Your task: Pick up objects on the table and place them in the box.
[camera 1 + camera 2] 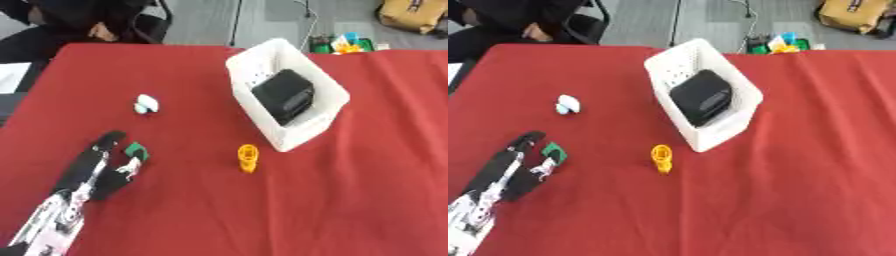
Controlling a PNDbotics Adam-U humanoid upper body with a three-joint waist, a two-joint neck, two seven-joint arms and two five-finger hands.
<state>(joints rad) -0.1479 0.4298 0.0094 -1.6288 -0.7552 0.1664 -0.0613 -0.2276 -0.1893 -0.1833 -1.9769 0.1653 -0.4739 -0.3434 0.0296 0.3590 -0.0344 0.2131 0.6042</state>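
Red surface (350,200). White box (325,127) sits upper centre, long axis running near-to-far, w/ a black object (284,95) inside. Yellow piece (248,158) stands upright a short way in front of and left of the box's near corner. White/pale-blue item (145,104) well apart to the left. Left hand (101,172) at lower left, fingers straight, pointing away; small green thing (135,149) touching its fingertips, not grasped. Right hand out of sight.

red table (367,200) | white box (328,125) | yellow piece (248,158) | white object (146,104) | green item (135,149)
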